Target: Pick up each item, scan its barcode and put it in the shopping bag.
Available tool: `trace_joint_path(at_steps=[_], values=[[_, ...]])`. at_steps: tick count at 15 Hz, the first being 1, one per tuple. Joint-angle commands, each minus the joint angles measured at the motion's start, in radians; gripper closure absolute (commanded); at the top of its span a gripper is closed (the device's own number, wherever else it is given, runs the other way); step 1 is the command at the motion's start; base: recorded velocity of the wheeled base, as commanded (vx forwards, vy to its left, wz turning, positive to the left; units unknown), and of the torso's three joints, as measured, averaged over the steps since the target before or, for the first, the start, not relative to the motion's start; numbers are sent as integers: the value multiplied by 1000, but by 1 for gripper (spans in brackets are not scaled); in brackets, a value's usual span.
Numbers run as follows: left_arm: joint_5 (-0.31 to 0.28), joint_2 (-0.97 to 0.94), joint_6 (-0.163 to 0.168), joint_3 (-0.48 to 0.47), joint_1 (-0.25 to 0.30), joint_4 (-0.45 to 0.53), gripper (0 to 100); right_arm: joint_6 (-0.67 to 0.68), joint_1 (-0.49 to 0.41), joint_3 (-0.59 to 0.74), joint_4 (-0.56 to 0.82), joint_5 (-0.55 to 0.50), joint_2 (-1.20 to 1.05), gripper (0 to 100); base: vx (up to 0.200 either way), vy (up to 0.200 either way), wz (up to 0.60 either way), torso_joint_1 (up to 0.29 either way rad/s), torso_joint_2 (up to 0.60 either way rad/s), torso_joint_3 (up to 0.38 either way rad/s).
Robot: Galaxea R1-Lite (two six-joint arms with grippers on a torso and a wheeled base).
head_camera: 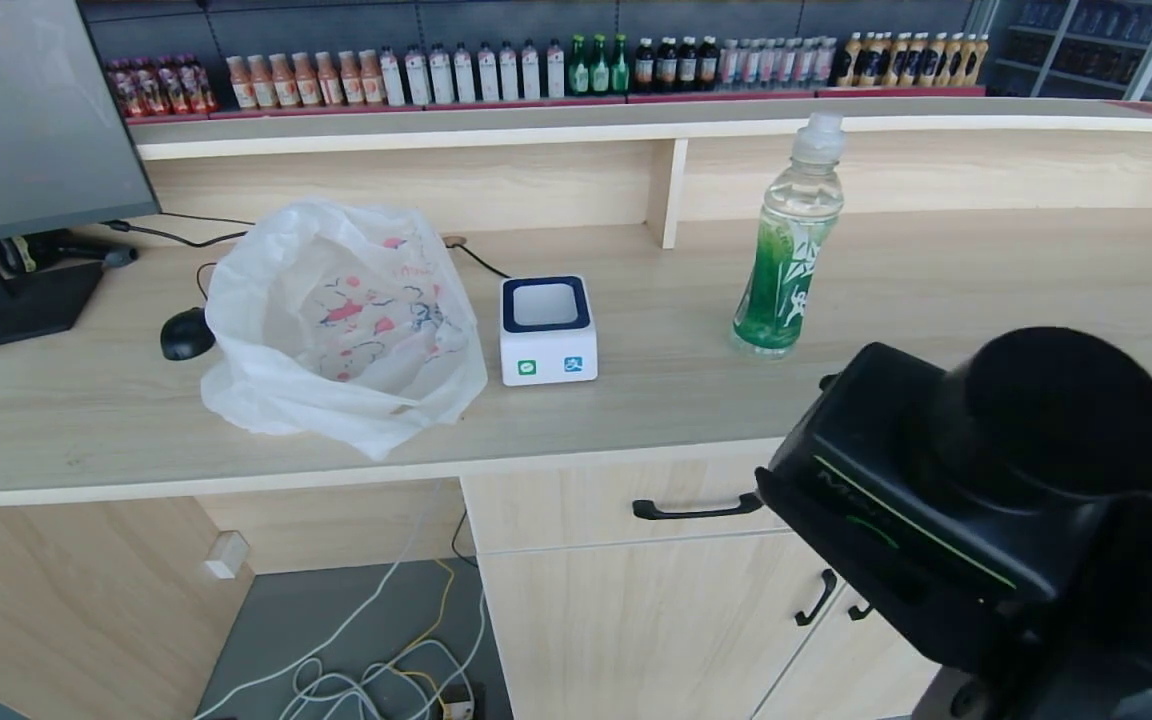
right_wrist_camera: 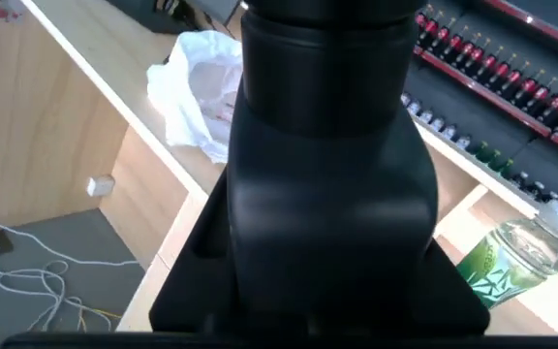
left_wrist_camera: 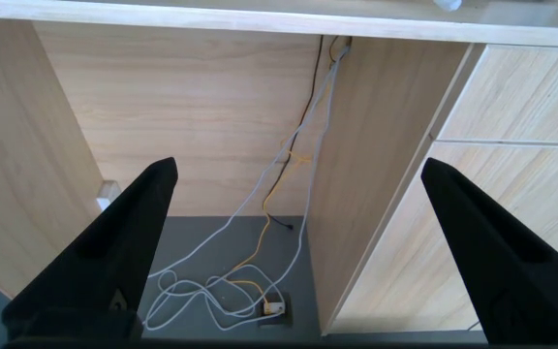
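Observation:
A clear bottle with a green label (head_camera: 786, 245) stands upright on the wooden counter (head_camera: 656, 400), to the right of the scanner; the same bottle (right_wrist_camera: 511, 260) appears in the right wrist view. The white barcode scanner box (head_camera: 548, 330) sits mid-counter. Left of it lies the open white shopping bag (head_camera: 341, 320), also seen as the bag (right_wrist_camera: 200, 92). My right arm (head_camera: 986, 490) hovers in front of the counter's edge, below and right of the bottle, apart from it. My left gripper (left_wrist_camera: 289, 262) is open and empty, about level with the counter top at its front edge, facing the knee space.
A black mouse (head_camera: 186, 333) lies left of the bag, beside a monitor (head_camera: 26, 110) and its stand. A raised shelf (head_camera: 636, 125) runs along the counter's back. Drawers with black handles (head_camera: 696, 510) are under the counter. Cables (left_wrist_camera: 231, 286) lie on the floor.

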Motion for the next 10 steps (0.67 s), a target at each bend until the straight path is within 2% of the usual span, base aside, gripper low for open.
trace_joint_path(at_steps=[1,3,7,9,10], values=[[0,0,-1,0,0,0,0,-92,87,72,-5,10,-18,100,0,0,0,0,0,0],[0,0,-1,0,0,0,0,-184,131,126,-39,10,-45,100,0,0,0,0,0,0],[0,0,-1,0,0,0,0,-184,130,221,-88,27,-44,100,0,0,0,0,0,0],[0,0,-1,0,0,0,0,-382,38,200,-99,26,-16,100,0,0,0,0,0,0],[0,0,-1,0,0,0,0,-423,13,172,-117,26,-2,100,0,0,0,0,0,0]])
